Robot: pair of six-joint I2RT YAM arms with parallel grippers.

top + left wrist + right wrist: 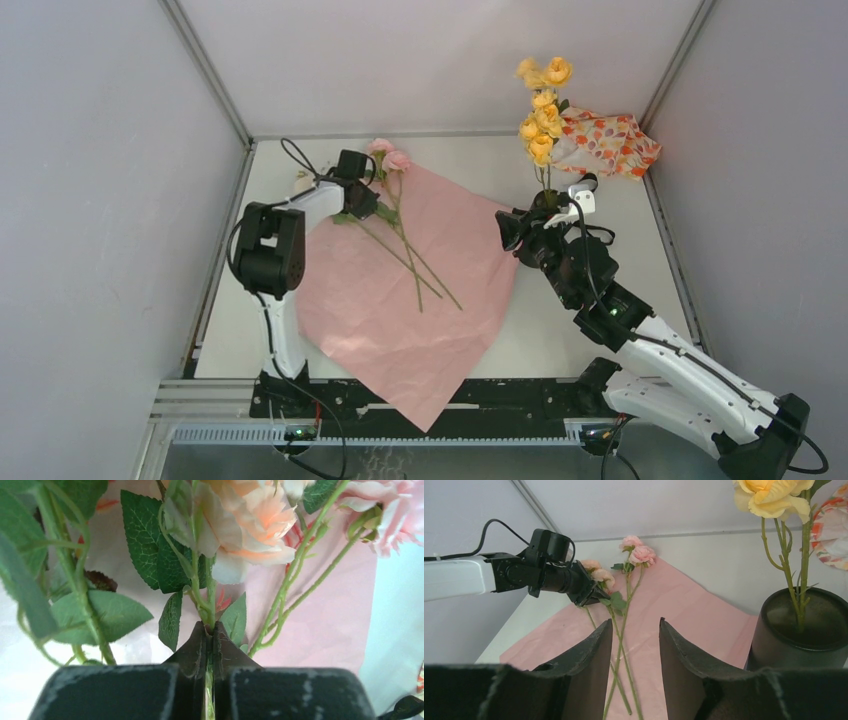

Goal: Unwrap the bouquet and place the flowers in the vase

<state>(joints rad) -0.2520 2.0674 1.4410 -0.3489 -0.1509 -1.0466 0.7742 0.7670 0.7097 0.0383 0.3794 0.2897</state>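
Peach rose stem sits clenched in our left gripper, lower length hidden. Our right gripper gapes empty beside the cropped vase.

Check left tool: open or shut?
Shut on the peach flower. In the left wrist view, the left tool has its jaws closed, with the flower's thin green stem pinched between them.

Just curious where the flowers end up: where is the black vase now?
Seen from above, the black vase stands right of the pink paper, close by the right gripper, holding yellow roses.
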